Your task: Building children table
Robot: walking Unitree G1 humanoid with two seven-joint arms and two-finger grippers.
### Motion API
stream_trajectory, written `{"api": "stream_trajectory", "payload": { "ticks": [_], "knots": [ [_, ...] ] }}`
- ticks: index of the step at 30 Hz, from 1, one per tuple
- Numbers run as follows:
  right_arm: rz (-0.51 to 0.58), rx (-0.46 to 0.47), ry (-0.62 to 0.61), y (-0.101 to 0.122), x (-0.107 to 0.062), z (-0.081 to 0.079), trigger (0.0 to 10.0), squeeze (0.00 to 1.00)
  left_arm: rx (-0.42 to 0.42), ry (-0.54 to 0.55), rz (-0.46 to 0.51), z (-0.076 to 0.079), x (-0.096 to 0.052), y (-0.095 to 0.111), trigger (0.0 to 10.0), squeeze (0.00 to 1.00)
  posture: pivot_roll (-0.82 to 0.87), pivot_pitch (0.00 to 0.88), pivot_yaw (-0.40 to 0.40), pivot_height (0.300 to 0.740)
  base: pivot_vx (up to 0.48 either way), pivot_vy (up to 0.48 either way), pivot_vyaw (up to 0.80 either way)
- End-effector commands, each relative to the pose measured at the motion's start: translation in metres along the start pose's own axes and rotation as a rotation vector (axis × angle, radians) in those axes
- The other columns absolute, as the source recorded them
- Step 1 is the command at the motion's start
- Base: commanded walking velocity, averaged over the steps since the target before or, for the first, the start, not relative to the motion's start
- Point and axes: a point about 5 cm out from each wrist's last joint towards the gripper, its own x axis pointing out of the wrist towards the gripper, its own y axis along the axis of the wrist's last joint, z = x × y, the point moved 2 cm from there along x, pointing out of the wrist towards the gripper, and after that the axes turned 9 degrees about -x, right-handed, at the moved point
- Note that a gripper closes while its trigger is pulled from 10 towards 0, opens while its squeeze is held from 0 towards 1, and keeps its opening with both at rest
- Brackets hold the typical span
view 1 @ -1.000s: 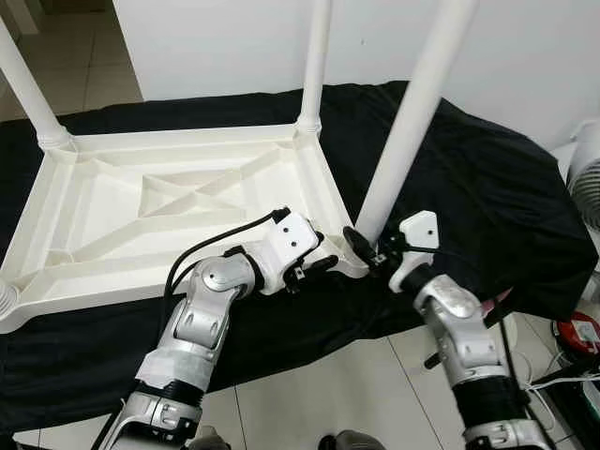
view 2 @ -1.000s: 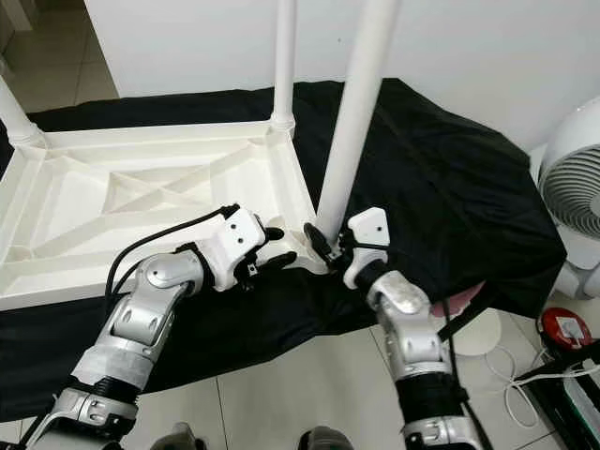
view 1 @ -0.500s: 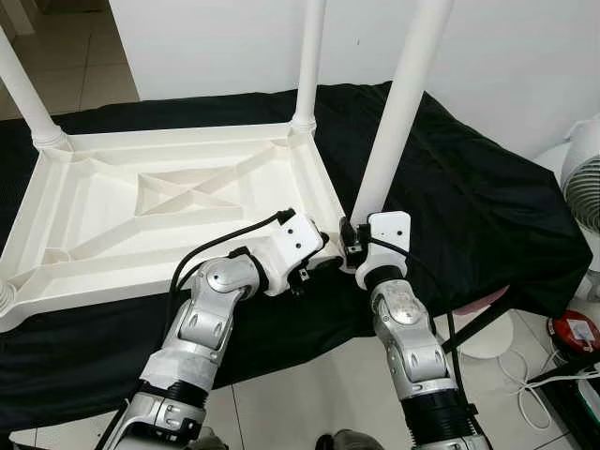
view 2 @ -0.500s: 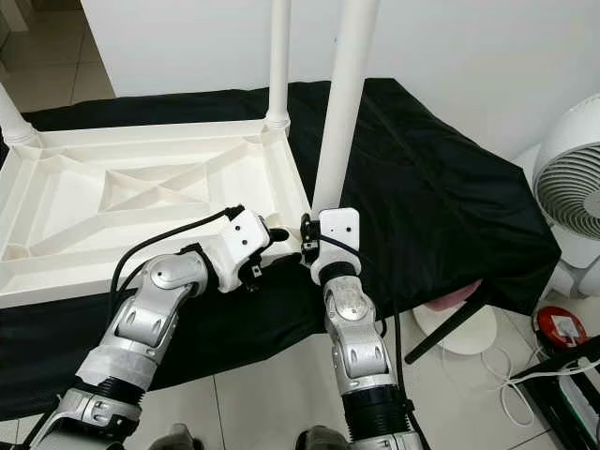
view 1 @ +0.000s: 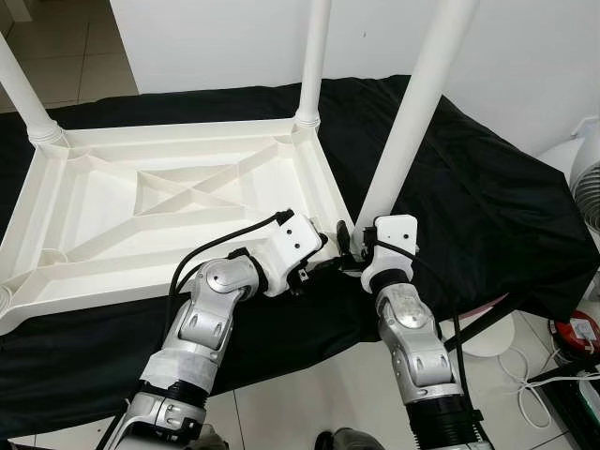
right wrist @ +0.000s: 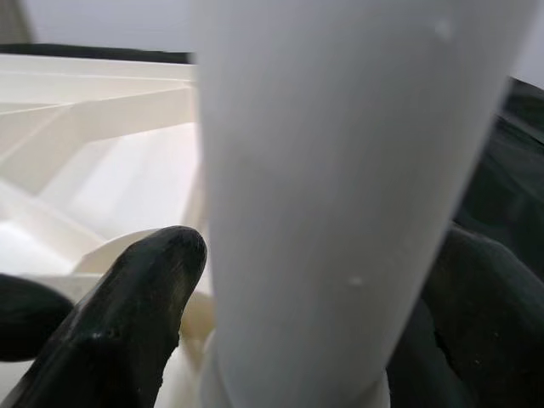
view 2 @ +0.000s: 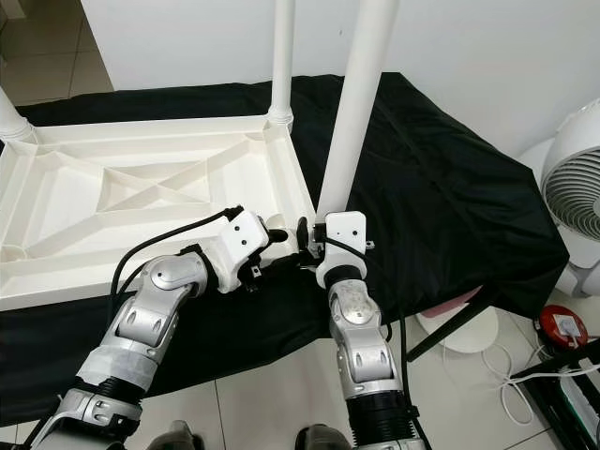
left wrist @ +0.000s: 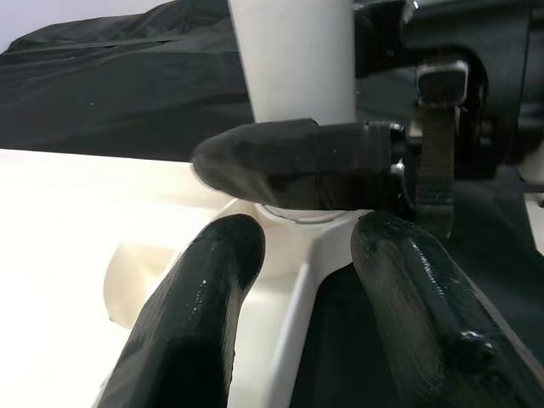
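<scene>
With the right gripper clamped around the table leg and the left gripper spread over the tabletop corner, a slight tilt could have jammed the socket.

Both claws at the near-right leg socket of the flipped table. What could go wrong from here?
1. The right claw grips the near leg only at its base. The tall leg could lever sideways and bind or pop from the corner socket.
2. The left claw straddles the tabletop rim right beside the right claw's finger; the fingers may collide.
3. The tabletop lies on loose black cloth and may slide when pushed.
</scene>
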Motion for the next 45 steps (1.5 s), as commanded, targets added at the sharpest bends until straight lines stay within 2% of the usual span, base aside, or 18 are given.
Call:
{"api": "stream_trajectory", "payload": {
  "ticks": [1,2,4,5,6,7,8,10,11,12,16,25,26,27,41,42,45],
  "knots": [
    [0.041,0.006,0.050,0.007,0.001,0.003,10.0,0.13,-0.003,0.152,0.027,-0.008,-0.001,0.002,10.0,0.00,-0.02,0.000,-0.040,0.740,0.000,0.000,0.00],
    [0.055,0.011,0.095,0.008,0.001,0.004,10.0,0.00,-0.002,0.151,0.025,-0.009,-0.001,0.001,10.0,0.00,-0.02,0.000,-0.040,0.740,0.000,0.000,0.00],
    [0.074,-0.001,0.137,0.010,0.001,0.005,10.0,0.00,-0.001,0.152,0.024,-0.010,-0.001,0.001,10.0,0.00,-0.01,0.000,-0.023,0.740,0.000,0.000,0.00],
    [0.099,-0.021,0.206,0.012,0.001,0.005,10.0,0.00,0.000,0.152,0.023,-0.011,-0.001,0.001,10.0,0.00,-0.01,0.000,-0.023,0.740,0.000,0.000,0.00],
    [0.099,-0.021,0.206,0.012,0.001,0.005,10.0,0.00,0.000,0.152,0.023,-0.011,-0.001,0.001,10.0,0.00,-0.01,0.000,-0.023,0.740,0.000,0.000,0.00],
    [0.121,-0.050,0.288,0.013,0.000,0.007,10.0,0.00,0.004,0.150,0.023,-0.011,-0.001,0.002,10.0,0.00,-0.01,0.000,-0.013,0.740,0.000,0.000,0.00],
    [0.121,-0.050,0.288,0.013,0.000,0.007,10.0,0.00,0.004,0.150,0.023,-0.011,-0.001,0.002,10.0,0.00,-0.01,0.000,-0.013,0.740,0.000,0.000,0.00],
    [0.145,-0.083,0.404,0.016,0.001,0.012,10.0,0.00,0.012,0.147,0.022,-0.013,0.000,0.004,10.0,0.00,0.00,0.001,-0.014,0.740,0.000,0.000,0.00],
    [0.145,-0.083,0.404,0.016,0.001,0.012,10.0,0.00,0.012,0.147,0.022,-0.013,0.000,0.004,10.0,0.00,0.00,0.001,-0.014,0.740,0.000,0.000,0.00],
    [0.145,-0.098,0.458,0.016,0.002,0.015,10.0,0.00,0.015,0.147,0.024,-0.013,0.001,0.005,10.0,0.00,0.00,0.002,-0.015,0.740,0.000,0.000,0.00],
    [0.144,-0.133,0.548,0.017,0.006,0.021,10.0,0.00,0.018,0.149,0.025,-0.014,0.001,0.006,10.0,0.00,0.01,0.002,-0.013,0.740,0.000,0.000,0.00],
    [0.102,-0.160,0.604,0.008,0.014,0.032,10.0,0.00,0.019,0.137,0.021,-0.014,-0.005,0.005,10.0,0.00,0.02,0.005,-0.010,0.740,0.000,0.000,0.00],
    [0.090,-0.158,0.615,0.003,0.016,0.035,4.0,0.00,0.022,0.129,0.019,-0.014,-0.008,0.004,10.0,0.00,0.03,0.004,-0.008,0.740,0.000,0.000,0.00],
    [0.076,-0.148,0.630,-0.001,0.016,0.035,0.0,0.00,0.022,0.115,0.019,-0.015,-0.011,0.004,10.0,0.00,0.03,0.004,-0.008,0.740,0.000,0.000,0.00],
    [0.081,-0.103,0.684,-0.010,0.010,0.029,0.0,0.00,0.024,0.085,0.023,-0.011,-0.012,0.004,10.0,0.00,0.03,0.002,-0.002,0.740,0.000,0.000,0.00],
    [0.078,-0.084,0.657,-0.010,0.010,0.029,10.0,0.00,0.024,0.088,0.019,-0.012,-0.012,0.003,10.0,0.00,0.03,0.002,-0.002,0.740,0.000,0.000,0.00],
    [0.076,-0.050,0.601,-0.008,0.006,0.025,10.0,0.00,0.025,0.097,0.011,-0.012,-0.013,0.001,10.0,0.00,0.03,0.002,-0.007,0.740,0.000,0.000,0.00]
  ]
}}
